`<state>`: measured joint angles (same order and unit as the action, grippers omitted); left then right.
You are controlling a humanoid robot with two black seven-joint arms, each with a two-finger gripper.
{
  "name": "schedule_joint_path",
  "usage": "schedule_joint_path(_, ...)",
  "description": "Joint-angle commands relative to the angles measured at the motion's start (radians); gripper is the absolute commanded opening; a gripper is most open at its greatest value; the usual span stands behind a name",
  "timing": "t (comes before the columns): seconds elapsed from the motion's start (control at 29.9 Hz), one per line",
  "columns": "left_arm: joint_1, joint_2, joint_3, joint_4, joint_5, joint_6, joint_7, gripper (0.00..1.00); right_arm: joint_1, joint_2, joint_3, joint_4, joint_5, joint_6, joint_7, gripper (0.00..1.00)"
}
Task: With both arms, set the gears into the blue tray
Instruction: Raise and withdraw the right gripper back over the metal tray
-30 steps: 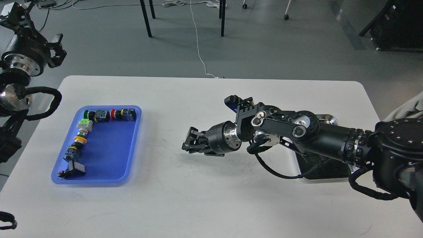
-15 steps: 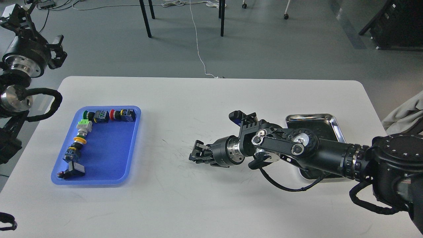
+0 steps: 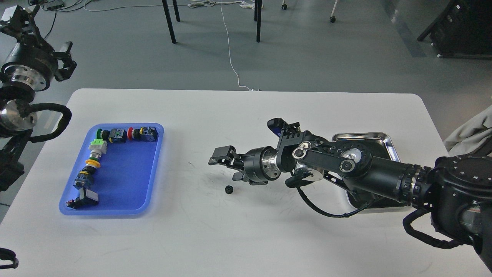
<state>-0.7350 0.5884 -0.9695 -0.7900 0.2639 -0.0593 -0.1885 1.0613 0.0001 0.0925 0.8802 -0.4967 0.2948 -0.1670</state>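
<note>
Gear (image 3: 229, 189) now lies loose on the white table (image 3: 238, 238), just below the right pincer (image 3: 226, 166), whose jaws have spread apart since a moment ago. It sits midway, well short of the blue tray (image 3: 127, 184), so a handover pick by the left arm seems next; the left pincer (image 3: 15, 23) is open and empty.

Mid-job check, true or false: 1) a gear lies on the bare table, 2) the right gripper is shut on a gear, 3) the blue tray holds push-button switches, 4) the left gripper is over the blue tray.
1) True: a gear lies on the white table.
2) False: the right gripper is open and empty.
3) True: the switches sit in the blue tray.
4) False: the left gripper is raised beyond the table's far left corner.
</note>
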Motion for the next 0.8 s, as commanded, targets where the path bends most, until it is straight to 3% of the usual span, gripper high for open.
schedule_joint_path(0.0, 0.0, 0.004, 0.0, -0.005, 0.0, 0.012, 0.003, 0.98, 0.003, 0.0, 0.16, -0.01, 0.006, 0.003, -0.002, 0.96)
schedule_joint_path(0.27, 0.0, 0.004, 0.002, -0.009, 0.002, 0.015, 0.029, 0.98, -0.004, 0.0, 0.465, -0.009, 0.101, 0.009, 0.0, 0.97)
schedule_joint_path(0.57, -0.017, 0.007, 0.043, -0.038, 0.003, 0.016, 0.078, 0.98, -0.2, -0.219, 0.916, 0.077, 0.302, 0.013, -0.003, 0.97)
schedule_joint_path(0.77, -0.017, 0.086, 0.069, -0.171, 0.049, 0.021, 0.124, 0.98, -0.389, -0.327, 1.098, 0.146, 0.441, 0.032, -0.003, 0.98)
